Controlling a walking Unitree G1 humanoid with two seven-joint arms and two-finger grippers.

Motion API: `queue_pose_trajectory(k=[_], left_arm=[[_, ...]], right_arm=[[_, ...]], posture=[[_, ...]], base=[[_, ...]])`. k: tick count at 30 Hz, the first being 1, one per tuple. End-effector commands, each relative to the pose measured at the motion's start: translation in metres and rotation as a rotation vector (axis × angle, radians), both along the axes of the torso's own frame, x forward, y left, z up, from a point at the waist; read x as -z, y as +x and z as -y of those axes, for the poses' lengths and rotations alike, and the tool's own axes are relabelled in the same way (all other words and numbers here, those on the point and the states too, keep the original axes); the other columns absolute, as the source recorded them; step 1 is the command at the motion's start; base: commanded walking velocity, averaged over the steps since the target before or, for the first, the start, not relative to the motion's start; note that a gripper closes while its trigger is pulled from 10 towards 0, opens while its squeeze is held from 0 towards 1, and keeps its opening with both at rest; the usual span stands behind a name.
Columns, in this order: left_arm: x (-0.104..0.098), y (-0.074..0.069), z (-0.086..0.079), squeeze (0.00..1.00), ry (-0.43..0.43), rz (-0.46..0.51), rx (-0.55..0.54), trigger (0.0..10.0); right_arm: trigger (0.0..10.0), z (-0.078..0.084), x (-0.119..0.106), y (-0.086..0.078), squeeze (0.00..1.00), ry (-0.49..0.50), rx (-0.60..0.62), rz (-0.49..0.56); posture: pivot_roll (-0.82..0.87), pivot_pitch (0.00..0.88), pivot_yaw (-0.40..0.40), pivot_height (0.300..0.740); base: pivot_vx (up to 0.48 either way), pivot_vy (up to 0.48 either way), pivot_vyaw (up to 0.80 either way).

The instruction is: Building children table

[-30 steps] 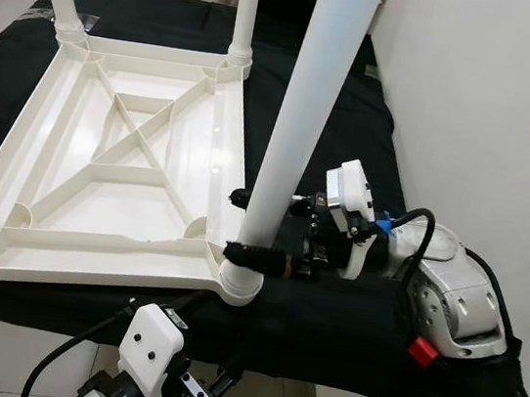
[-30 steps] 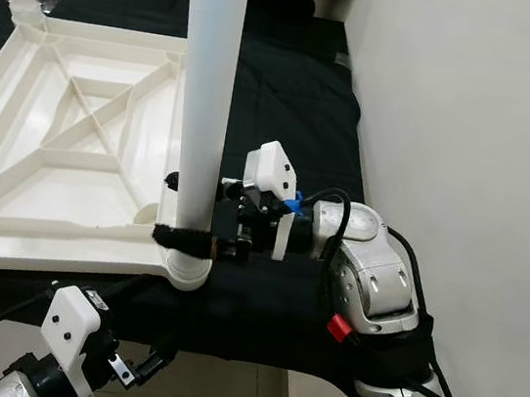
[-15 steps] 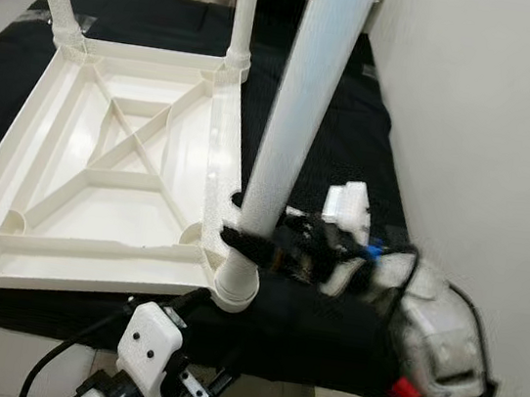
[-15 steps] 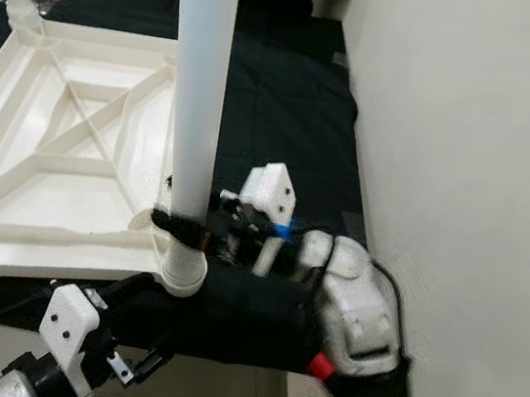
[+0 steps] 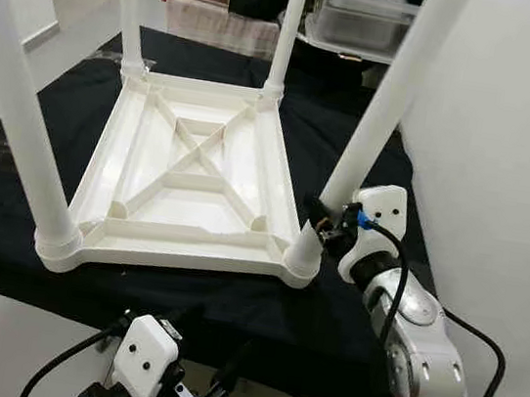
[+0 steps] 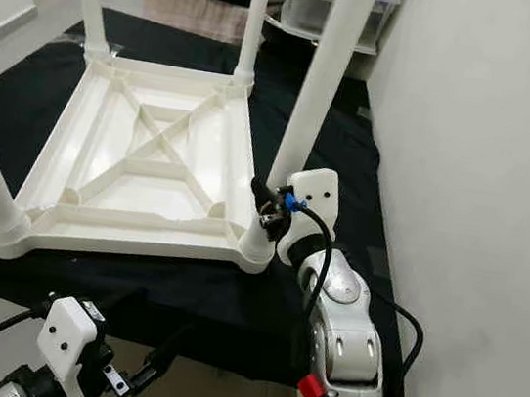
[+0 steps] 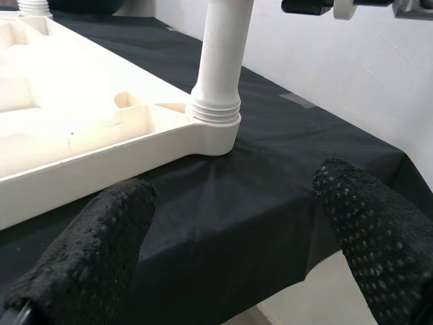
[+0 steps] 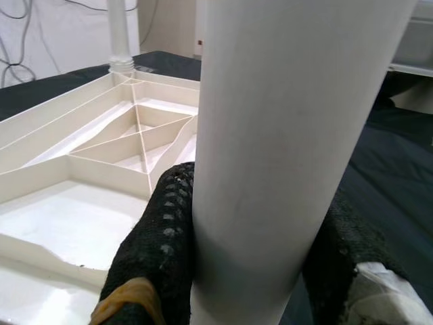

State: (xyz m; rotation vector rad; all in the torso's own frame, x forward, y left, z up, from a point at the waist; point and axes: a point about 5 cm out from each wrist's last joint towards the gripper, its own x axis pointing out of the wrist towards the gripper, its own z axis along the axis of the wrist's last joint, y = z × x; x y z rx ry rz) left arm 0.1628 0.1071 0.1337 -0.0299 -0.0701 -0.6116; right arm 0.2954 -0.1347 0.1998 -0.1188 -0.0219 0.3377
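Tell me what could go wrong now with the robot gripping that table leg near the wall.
1. The right gripper clamps the near-right leg low, by its socket; that leg looks tilted, so twisting might jam it or pop it out.
2. The upturned table top lies on a loose black cloth close to the front edge; a push could slide it off.
3. The left gripper hangs open near the edge, steadying nothing.
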Motion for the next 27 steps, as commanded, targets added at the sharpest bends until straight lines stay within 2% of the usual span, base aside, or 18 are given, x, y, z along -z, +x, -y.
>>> queue_pose_trajectory(k=[1, 3, 4, 6, 10, 11, 12, 15, 16, 19, 20, 22, 25, 27], left_arm=[[0.000, -0.001, 0.001, 0.00, -0.009, -0.003, 0.008, 10.0], [0.000, -0.001, 0.001, 0.00, -0.010, -0.004, 0.009, 10.0], [0.000, -0.001, 0.001, 0.00, -0.010, -0.005, 0.011, 10.0], [-0.001, -0.001, 0.001, 0.00, -0.011, -0.005, 0.014, 10.0], [-0.001, -0.001, 0.001, 0.00, -0.011, -0.006, 0.016, 10.0], [-0.001, -0.002, 0.001, 0.00, -0.011, -0.006, 0.017, 10.0], [-0.001, -0.002, 0.001, 0.00, -0.011, -0.006, 0.017, 10.0], [-0.002, -0.003, 0.001, 0.00, -0.008, -0.006, 0.018, 10.0], [-0.002, -0.003, 0.001, 0.00, -0.008, -0.006, 0.018, 10.0], [-0.002, -0.003, 0.000, 0.00, -0.008, -0.007, 0.017, 10.0], [-0.003, -0.004, 0.000, 0.00, -0.007, -0.008, 0.019, 10.0], [-0.003, -0.004, 0.000, 0.00, -0.007, -0.008, 0.019, 10.0], [-0.003, -0.006, 0.000, 0.00, -0.005, -0.012, 0.024, 10.0], [-0.003, -0.006, 0.000, 0.00, -0.005, -0.013, 0.024, 10.0]], right_arm=[[0.0, 0.005, 0.041, -0.005, 0.00, -0.135, 0.037, -0.198], [0.0, 0.004, 0.040, -0.005, 0.00, -0.139, 0.020, -0.193], [9.7, 0.001, 0.036, -0.004, 0.00, -0.148, -0.009, -0.174], [10.0, -0.011, 0.016, 0.002, 0.00, -0.174, -0.139, -0.053], [10.0, -0.016, 0.000, 0.008, 0.00, -0.130, -0.227, 0.013], [10.0, -0.019, -0.011, 0.009, 1.00, -0.075, -0.332, 0.040], [10.0, -0.019, -0.011, 0.009, 1.00, -0.075, -0.332, 0.040], [10.0, -0.023, -0.036, 0.006, 1.00, -0.061, -0.622, 0.116], [10.0, -0.023, -0.036, 0.006, 1.00, -0.061, -0.622, 0.116], [10.0, -0.023, -0.043, 0.007, 1.00, -0.099, -0.731, 0.141], [10.0, -0.026, -0.045, 0.007, 0.00, -0.127, -0.805, 0.141], [10.0, -0.026, -0.045, 0.007, 0.00, -0.127, -0.805, 0.141], [10.0, -0.031, -0.041, 0.005, 0.00, -0.167, -0.995, 0.096], [10.0, -0.030, -0.040, 0.004, 0.00, -0.175, -1.043, 0.079]], posture=[[0.04, 0.158, -0.098, 0.740], [0.04, 0.158, -0.098, 0.740], [0.04, 0.166, -0.096, 0.740], [0.04, 0.175, -0.092, 0.740], [0.04, 0.180, -0.089, 0.740], [0.05, 0.182, -0.089, 0.740], [0.05, 0.182, -0.089, 0.740], [0.05, 0.199, -0.083, 0.740], [0.05, 0.199, -0.083, 0.740], [0.06, 0.207, -0.078, 0.740], [0.06, 0.214, -0.072, 0.740], [0.06, 0.214, -0.072, 0.740], [0.08, 0.220, -0.073, 0.740], [0.08, 0.224, -0.074, 0.740]], base=[[0.000, 0.000, 0.00], [0.000, 0.000, 0.00], [0.000, 0.000, 0.00], [0.000, 0.000, 0.00], [0.000, 0.000, 0.00], [0.000, 0.000, 0.00], [0.000, 0.000, 0.00], [0.000, 0.000, 0.00], [0.000, 0.000, 0.00], [0.000, 0.000, 0.00], [0.000, 0.000, 0.00], [0.000, 0.000, 0.00], [0.000, 0.000, 0.00], [0.000, 0.000, 0.00]])
